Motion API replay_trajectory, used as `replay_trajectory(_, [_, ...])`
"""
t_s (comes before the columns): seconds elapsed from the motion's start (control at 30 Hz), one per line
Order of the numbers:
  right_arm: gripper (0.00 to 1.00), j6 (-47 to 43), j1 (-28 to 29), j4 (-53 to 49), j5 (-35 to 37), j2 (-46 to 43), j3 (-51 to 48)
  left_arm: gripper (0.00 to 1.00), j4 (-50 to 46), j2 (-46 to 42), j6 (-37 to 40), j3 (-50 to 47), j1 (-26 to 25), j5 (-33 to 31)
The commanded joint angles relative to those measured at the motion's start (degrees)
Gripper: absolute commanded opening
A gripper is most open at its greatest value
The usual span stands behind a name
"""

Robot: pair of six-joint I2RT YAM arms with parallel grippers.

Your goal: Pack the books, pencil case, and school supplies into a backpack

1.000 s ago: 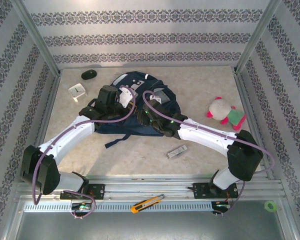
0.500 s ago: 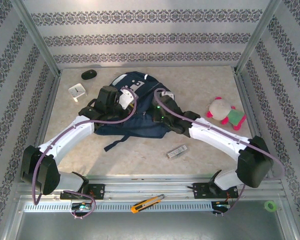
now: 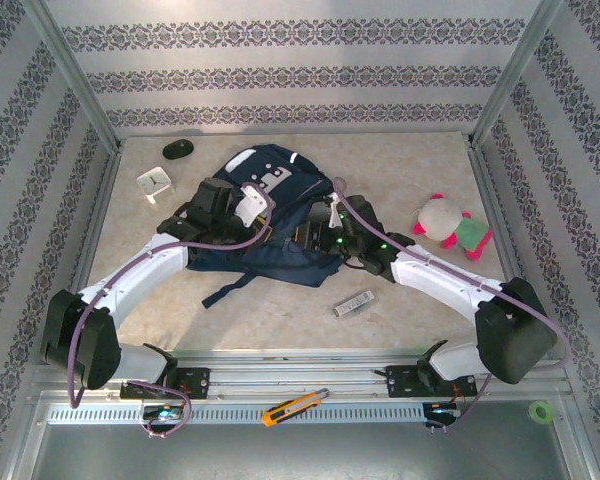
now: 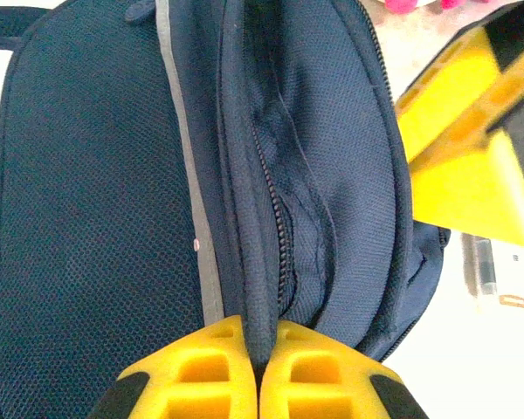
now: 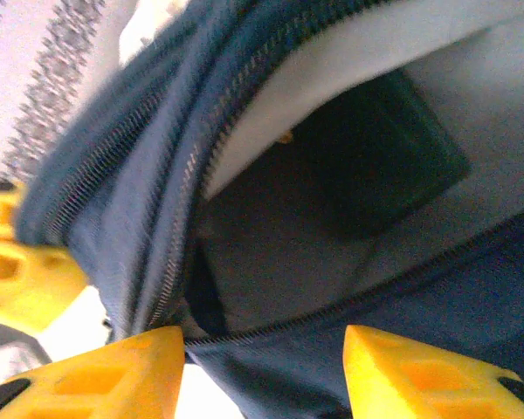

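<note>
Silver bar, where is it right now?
In the top view the silver bar lies on the table, right of centre, just below the backpack.

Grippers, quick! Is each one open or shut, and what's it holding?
Left gripper: closed, pinching the backpack by a seam.
Right gripper: open, fingers apart at the backpack's opening.

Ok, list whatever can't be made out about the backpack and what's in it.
Right wrist view: the dark rectangular shape inside the backpack is blurred; book or inner pocket, cannot tell.
Top view: the left gripper and right gripper cover the backpack's opening, hiding its contents.
Top view: the silver bar is too small to read any markings.
</note>
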Motion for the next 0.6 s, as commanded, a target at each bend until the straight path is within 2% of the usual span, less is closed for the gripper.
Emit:
replay_trajectory(0.0, [0.53, 6.48, -1.08, 13.7, -7.46, 1.96, 0.52, 0.0, 2.7, -1.62, 0.35, -0.49, 0.33, 7.71])
replay_trajectory(0.13, [0.51, 11.97, -2.82, 24.11, -10.6, 5.83, 1.16, 0.0, 0.56, -1.27, 2.29, -0.76, 0.35, 6.79])
replay_trajectory(0.3, [0.47, 11.79, -3.79, 20.09, -8.86, 6.29, 3.51, 0.0, -0.02, -1.62, 3.54, -1.67, 0.44, 6.22])
replay_trajectory(0.4, [0.49, 8.69, -4.52, 16.02, -8.08, 4.6, 2.35, 0.0, 1.41, -2.56, 1.86, -2.29, 1.13, 6.18])
replay_trajectory(0.57, [0.54, -3.14, -3.98, 14.13, -9.84, -0.73, -4.06, 0.0, 4.49, -3.95, -2.59, -1.54, 2.45, 7.29])
